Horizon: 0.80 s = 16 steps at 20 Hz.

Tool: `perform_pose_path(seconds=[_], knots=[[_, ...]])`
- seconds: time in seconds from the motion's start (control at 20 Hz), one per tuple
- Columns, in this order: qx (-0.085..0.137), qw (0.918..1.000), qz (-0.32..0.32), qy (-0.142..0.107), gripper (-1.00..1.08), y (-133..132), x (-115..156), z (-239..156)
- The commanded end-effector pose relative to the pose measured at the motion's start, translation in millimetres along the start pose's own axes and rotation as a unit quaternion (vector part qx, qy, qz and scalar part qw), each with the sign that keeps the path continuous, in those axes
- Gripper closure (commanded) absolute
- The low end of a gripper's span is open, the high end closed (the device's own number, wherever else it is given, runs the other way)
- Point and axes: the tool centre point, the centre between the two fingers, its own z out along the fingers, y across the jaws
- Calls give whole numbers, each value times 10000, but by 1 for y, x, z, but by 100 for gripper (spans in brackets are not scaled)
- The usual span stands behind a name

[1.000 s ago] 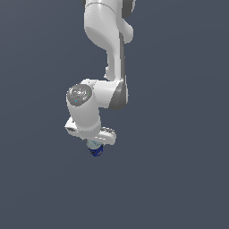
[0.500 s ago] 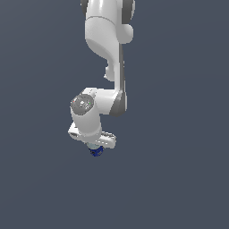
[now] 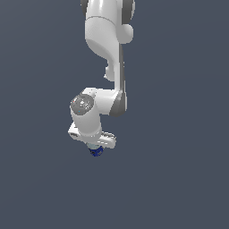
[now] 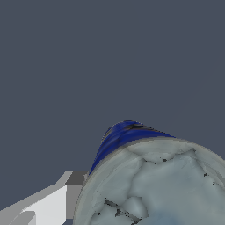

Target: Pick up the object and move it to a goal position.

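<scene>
The small dark blue can [image 3: 95, 151] sits right under the white hand of my arm, between the fingers of my gripper [image 3: 95, 149]. Only its blue lower part and a bit of its pale top show there. In the wrist view the can [image 4: 154, 180] fills the near part of the picture: its pale silvery top is close to the camera and its blue side runs away from it. One grey and white finger [image 4: 52, 204] lies against the can's side. The other finger is out of the picture. The gripper is shut on the can.
A plain dark grey-blue surface [image 3: 179, 179] lies all around. The white arm [image 3: 107, 49] comes down from the top of the exterior view. No other object shows.
The arm's hand has drifted slightly down and toward the exterior view's right. The gripper has closed on the can.
</scene>
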Motion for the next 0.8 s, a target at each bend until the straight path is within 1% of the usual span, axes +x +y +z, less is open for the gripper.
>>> perform_pose_path(seconds=[0.0,0.2,0.4,0.75], knots=[[1,10000,0,10,108,0,1,0],[1,10000,1,1,108,-1,-1,-2],[1,10000,1,1,108,-9,-7,-9],[1,10000,1,1,108,-36,-28,-38]])
